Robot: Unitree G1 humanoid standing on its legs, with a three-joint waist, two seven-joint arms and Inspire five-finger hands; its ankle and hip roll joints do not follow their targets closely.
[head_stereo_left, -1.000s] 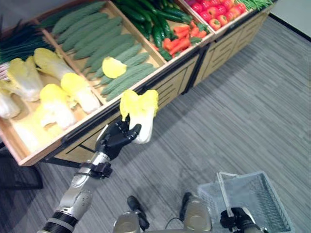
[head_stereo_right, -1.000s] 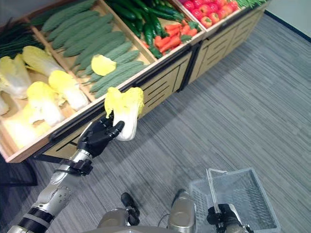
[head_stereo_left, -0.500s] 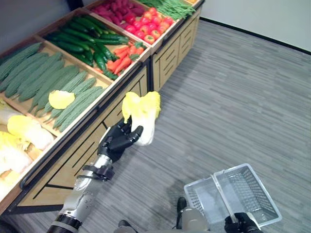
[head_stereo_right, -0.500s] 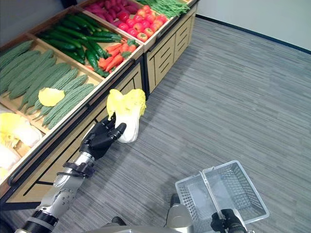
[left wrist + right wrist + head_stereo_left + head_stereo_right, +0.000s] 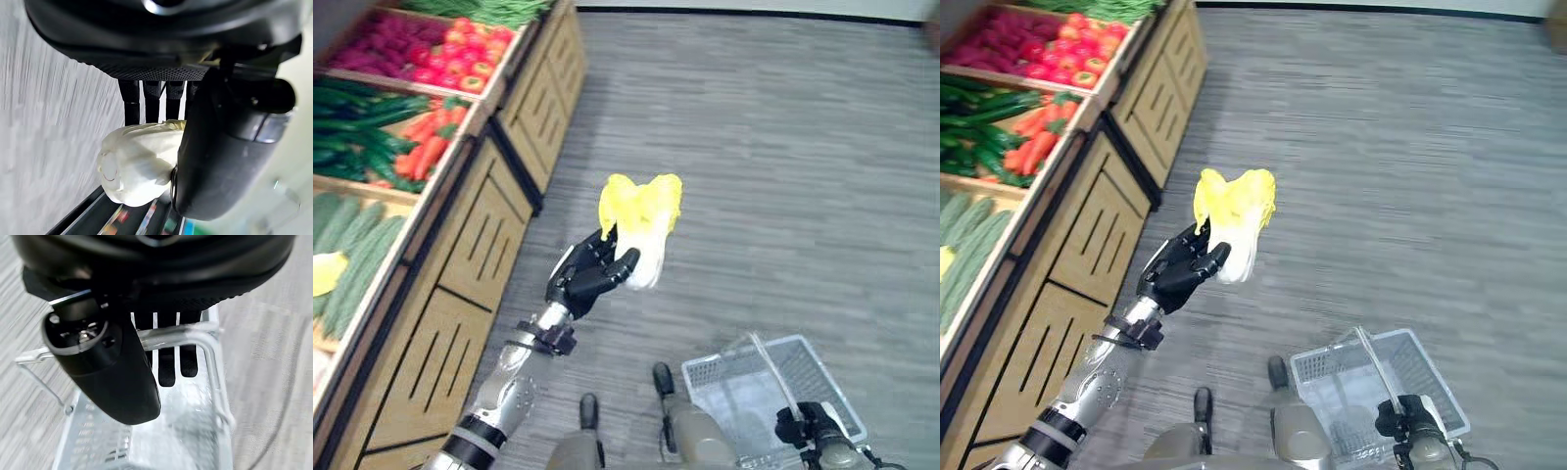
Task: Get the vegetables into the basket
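Nearest us, low on the right, our right hand (image 5: 800, 428) has its fingers (image 5: 168, 363) and thumb curled round the metal handle (image 5: 182, 334) of the plastic basket (image 5: 717, 377). The basket hangs just above the grey striped floor (image 5: 783, 176), its handle bar rising at a slant from the hand. We cannot make out anything lying inside it.

Further out, on our left, the left arm reaches up and forward. Our left hand (image 5: 590, 277) grips a napa cabbage (image 5: 644, 217) by its pale white base, fingers (image 5: 152, 98) wrapped round one side and the thumb pressed against the other. The yellow leafy top stands upright above the hand. The cabbage is held in the air over the floor, well apart from the basket and beside the front of the wooden display stand (image 5: 470, 255).

Along the left edge we note the stand's slatted panels and open bins. Nearest bin: long bumpy green gourds (image 5: 350, 257) with a loose yellow leaf (image 5: 323, 273) lying on them. Next: dark cucumbers (image 5: 357, 108) beside orange carrots (image 5: 423, 152). Farthest: red tomatoes (image 5: 465, 67) and darker red roots (image 5: 386, 54), with green beans (image 5: 499, 10) at the top edge.
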